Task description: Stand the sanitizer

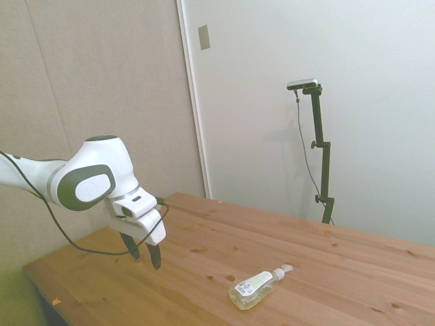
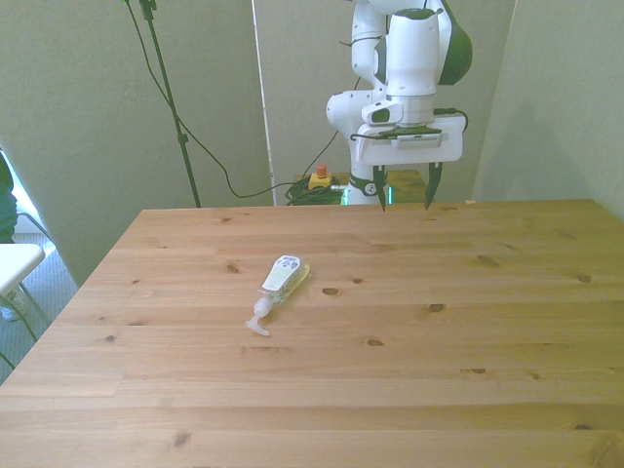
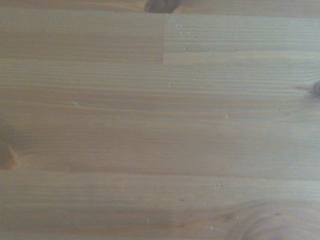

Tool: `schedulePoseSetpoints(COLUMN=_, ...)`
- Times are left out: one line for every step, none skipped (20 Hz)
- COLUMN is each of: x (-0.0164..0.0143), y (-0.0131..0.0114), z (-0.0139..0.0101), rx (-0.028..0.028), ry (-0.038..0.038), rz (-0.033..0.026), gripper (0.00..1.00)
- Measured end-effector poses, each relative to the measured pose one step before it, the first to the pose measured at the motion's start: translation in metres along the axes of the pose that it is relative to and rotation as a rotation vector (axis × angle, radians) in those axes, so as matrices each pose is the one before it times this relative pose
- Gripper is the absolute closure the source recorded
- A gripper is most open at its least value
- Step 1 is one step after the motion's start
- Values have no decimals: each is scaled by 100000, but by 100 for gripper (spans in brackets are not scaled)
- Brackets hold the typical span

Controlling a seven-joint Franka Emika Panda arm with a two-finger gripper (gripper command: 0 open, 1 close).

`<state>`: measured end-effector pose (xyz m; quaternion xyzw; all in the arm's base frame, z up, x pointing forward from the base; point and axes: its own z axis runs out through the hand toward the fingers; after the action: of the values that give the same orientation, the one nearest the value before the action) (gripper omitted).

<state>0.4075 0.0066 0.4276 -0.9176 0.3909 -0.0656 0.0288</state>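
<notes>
Sanitizer [image 1: 258, 288] lies flat on its side on the table [image 1: 353, 265], so nothing of the task shows as done yet — the bottle has still to be reached, gripped and set upright on its base. In the side view it sits low and a little right of centre in the frame, label facing up, a little yellowish liquid pooled along its lower side, and its white pump head pointing toward the upper right. In the front view the same bottle [image 2: 281, 284] rests left of centre, its pump head aimed down toward the lower left of the frame. The claw [image 2: 406, 191] hangs in the upper middle of the front view, above the far edge of the table, well apart from the bottle; its dark fingers point down and stand wide apart with nothing between them. In the side view the claw [image 1: 145, 252] is at the left of the frame, raised off the wood. The wrist view shows only bare planks [image 3: 160, 130] with a few dark knots — no bottle in sight, which fits the claw not being over it. My reading is that the whole job remains: the approach, a grasp on the lying bottle, the turn to vertical and the release.
</notes>
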Motion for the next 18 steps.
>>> schedulePoseSetpoints(x=27, y=-29, z=4, rx=-27, ry=-47, rz=62, gripper=0)
schedulePoseSetpoints(x=56, y=9, z=25, rx=-217, ry=46, rz=265, gripper=0)
schedulePoseSetpoints(x=295, y=-38, z=-150, rx=-52, ry=528, rz=1011, gripper=0)
schedulePoseSetpoints(x=619, y=-104, z=-309, rx=494, ry=398, rz=1213, gripper=0)
schedulePoseSetpoints(x=1118, y=-59, z=-432, rx=789, ry=439, rz=1735, gripper=0)
schedulePoseSetpoints(x=1509, y=89, z=-490, rx=947, ry=641, rz=2400, gripper=0)
schedulePoseSetpoints(x=1633, y=144, z=-543, rx=1017, ry=895, rz=2678, gripper=0)
schedulePoseSetpoints(x=1766, y=215, z=-501, rx=917, ry=865, rz=2726, gripper=0)
schedulePoseSetpoints(x=1771, y=306, z=-409, rx=507, ry=1112, rz=2661, gripper=0)
schedulePoseSetpoints(x=1794, y=330, z=-288, rx=191, ry=1236, rz=2345, gripper=0)
schedulePoseSetpoints(x=1884, y=363, z=-213, rx=85, ry=1661, rz=2325, gripper=0)
schedulePoseSetpoints(x=1865, y=282, z=-88, rx=218, ry=1576, rz=2371, gripper=0)
schedulePoseSetpoints(x=1722, y=156, z=134, rx=-77, ry=1395, rz=1933, gripper=0)
schedulePoseSetpoints(x=1668, y=70, z=387, rx=-134, ry=1342, rz=1729, gripper=0)
schedulePoseSetpoints(x=1568, y=-120, z=573, rx=212, ry=1587, rz=1695, gripper=0)
schedulePoseSetpoints(x=1400, y=-476, z=686, rx=189, ry=1656, rz=1254, gripper=0)
schedulePoseSetpoints(x=1286, y=-555, z=941, rx=-107, ry=1450, rz=1855, gripper=0)
schedulePoseSetpoints(x=1129, y=-605, z=1099, rx=-495, ry=606, rz=1473, gripper=0)
